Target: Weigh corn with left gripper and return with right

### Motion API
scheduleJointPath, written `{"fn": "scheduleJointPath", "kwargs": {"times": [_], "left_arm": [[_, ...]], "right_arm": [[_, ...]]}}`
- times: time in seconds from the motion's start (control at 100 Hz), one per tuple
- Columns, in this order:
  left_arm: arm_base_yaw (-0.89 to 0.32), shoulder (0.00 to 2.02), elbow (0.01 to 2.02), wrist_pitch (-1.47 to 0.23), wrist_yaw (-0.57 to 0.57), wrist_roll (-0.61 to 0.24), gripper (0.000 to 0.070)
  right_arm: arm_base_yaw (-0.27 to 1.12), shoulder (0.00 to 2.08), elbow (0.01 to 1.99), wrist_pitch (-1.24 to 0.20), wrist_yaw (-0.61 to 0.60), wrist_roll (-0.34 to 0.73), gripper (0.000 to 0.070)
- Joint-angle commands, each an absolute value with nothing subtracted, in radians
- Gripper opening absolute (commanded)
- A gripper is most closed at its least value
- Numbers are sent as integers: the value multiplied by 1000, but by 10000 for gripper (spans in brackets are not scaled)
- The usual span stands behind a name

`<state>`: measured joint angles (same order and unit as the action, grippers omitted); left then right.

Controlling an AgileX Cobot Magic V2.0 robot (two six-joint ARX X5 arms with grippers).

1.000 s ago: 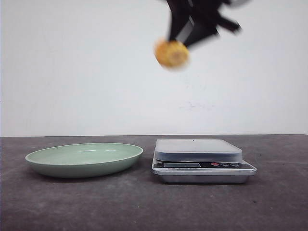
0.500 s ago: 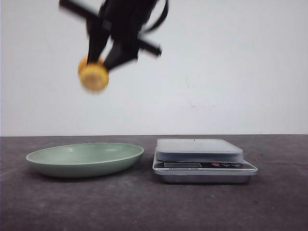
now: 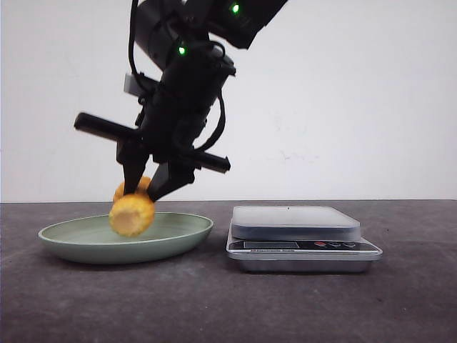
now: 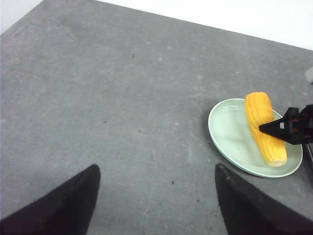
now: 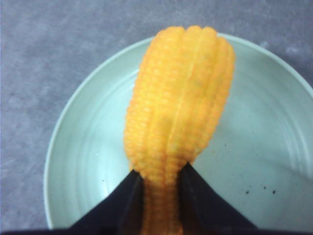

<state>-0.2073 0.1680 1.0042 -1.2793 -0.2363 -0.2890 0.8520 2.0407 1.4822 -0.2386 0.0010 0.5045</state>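
Observation:
The yellow-orange corn (image 3: pixel 132 214) is held end-on in my right gripper (image 3: pixel 143 193), which is shut on it, low over the green plate (image 3: pixel 182 230). I cannot tell whether the corn touches the plate. In the right wrist view the corn (image 5: pixel 181 98) sticks out from between the black fingers of the right gripper (image 5: pixel 161 170) above the plate (image 5: pixel 83 147). My left gripper (image 4: pixel 156 169) is open and empty over bare table. From there the corn (image 4: pixel 264 125), the plate (image 4: pixel 227 129) and a right finger (image 4: pixel 288 128) show off to one side.
A silver kitchen scale (image 3: pixel 296 223) with a flat empty platform stands on the dark grey table (image 3: pixel 214 300) just right of the plate. A white wall runs behind the table. The right arm reaches down from above, over the plate.
The right gripper has carried the corn from high above the scale leftward and down, to low over the green plate.

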Motion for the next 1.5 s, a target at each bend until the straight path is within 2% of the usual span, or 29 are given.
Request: {"fn": "scheduleJointPath", "kwargs": {"times": [0.0, 0.02, 0.03, 0.05, 0.09, 0.1, 0.11, 0.12, 0.31, 0.59, 0.72, 0.94, 1.04, 1.16, 1.41, 1.45, 1.49], "left_arm": [[-210, 165, 1016, -1272, -235, -297, 432], [-210, 165, 1016, -1271, -235, -297, 432], [-210, 165, 1016, -1271, -235, -297, 432], [-210, 165, 1016, -1271, -235, -297, 432], [-210, 165, 1016, -1271, -235, -297, 432], [-210, 165, 1016, -1271, -235, -297, 432], [-210, 165, 1016, -1271, -235, -297, 432], [-210, 165, 1016, -1271, -235, -297, 432], [-210, 165, 1016, -1282, -235, -297, 432], [-210, 165, 1016, -1288, -235, -297, 432], [-210, 165, 1016, -1287, -235, -296, 432], [-210, 165, 1016, -1284, -235, -297, 432], [-210, 165, 1016, -1263, -235, -297, 431], [-210, 165, 1015, -1224, -196, -302, 430], [-210, 165, 1013, -1198, -175, -308, 429], [-210, 165, 1012, -1193, -175, -307, 429], [-210, 165, 1010, -1185, -175, -307, 429]], "right_arm": [[863, 2061, 1506, -209, 4, 525, 164], [863, 2061, 1506, -203, 4, 525, 260], [863, 2061, 1506, -202, 4, 525, 280], [863, 2061, 1506, -198, 4, 526, 366], [863, 2061, 1506, -188, 4, 529, 568], [863, 2061, 1506, -183, 4, 529, 643], [863, 2061, 1506, -181, 4, 530, 687], [863, 2061, 1506, -179, 4, 530, 700], [844, 2011, 1510, -203, -2, 526, 700], [688, 1695, 1514, -366, -78, 350, 700], [557, 1481, 1514, -506, -102, 264, 683], [286, 1121, 1514, -835, -115, 122, 683], [213, 974, 1513, -940, -84, 100, 683], [208, 823, 1508, -1023, 21, 64, 683], [224, 575, 1457, -1178, 65, 106, 680], [224, 541, 1434, -1188, 91, 106, 657], [224, 498, 1398, -1195, 114, 109, 593]]}}
